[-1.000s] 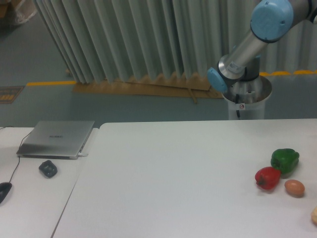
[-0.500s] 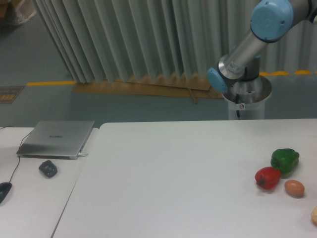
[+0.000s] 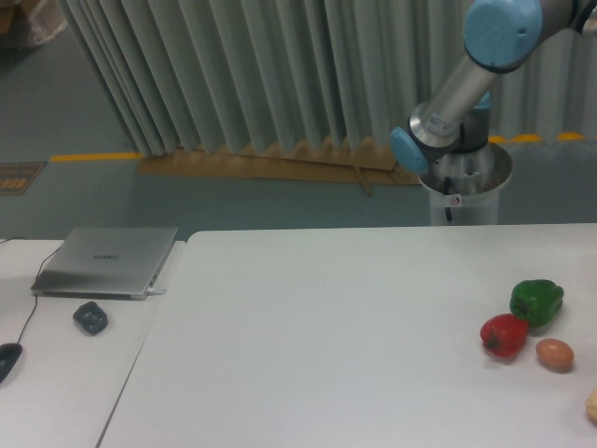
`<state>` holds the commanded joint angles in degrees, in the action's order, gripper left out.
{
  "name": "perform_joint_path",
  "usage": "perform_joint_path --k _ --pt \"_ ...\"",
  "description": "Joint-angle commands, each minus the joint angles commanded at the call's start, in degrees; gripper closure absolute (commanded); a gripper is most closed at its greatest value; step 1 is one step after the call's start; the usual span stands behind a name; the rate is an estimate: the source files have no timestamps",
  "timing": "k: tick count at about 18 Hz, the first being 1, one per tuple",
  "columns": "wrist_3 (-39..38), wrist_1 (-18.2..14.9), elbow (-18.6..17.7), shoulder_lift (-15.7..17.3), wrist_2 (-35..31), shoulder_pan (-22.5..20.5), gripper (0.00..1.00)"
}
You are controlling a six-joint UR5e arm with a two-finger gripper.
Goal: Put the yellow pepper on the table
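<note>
The yellow pepper is out of view. The white table (image 3: 326,327) fills the lower middle and right of the camera view. Only the arm's elbow and base (image 3: 466,84) show at the upper right, behind the table's far edge. The gripper itself is outside the frame.
A green pepper (image 3: 536,301), a red pepper (image 3: 504,335) and a brown egg-shaped thing (image 3: 554,354) lie close together at the table's right. A pale object (image 3: 592,405) peeks in at the right edge. On the adjoining desk sit a grey laptop (image 3: 105,261), a dark lump (image 3: 90,317) and a mouse (image 3: 7,357).
The arm's blue elbow joint has shifted slightly left and up. Nothing on the table has moved.
</note>
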<state>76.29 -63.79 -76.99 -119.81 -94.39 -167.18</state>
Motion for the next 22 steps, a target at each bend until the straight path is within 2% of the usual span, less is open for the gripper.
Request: perform_joint_path --k 4,5,7,10,16,22 --pt "-5.25 -2.3 -1.93 2.72 -0.7 3.16 0.58" --pt "-8.41 -4.83 -2.02 4.56 -0.62 4.74 0.58" --pt "-12.2 -8.35 -1.76 6.15 -0.62 7.12 0.58" --pt "-14.58 -11.43 -1.76 7.83 0.17 9.23 0.58" --pt "-29.77 -10.92 -1.5 7.22 0.88 18.36 0.58" --pt "-35.85 -9.52 -1.5 6.43 1.32 24.17 0.58"
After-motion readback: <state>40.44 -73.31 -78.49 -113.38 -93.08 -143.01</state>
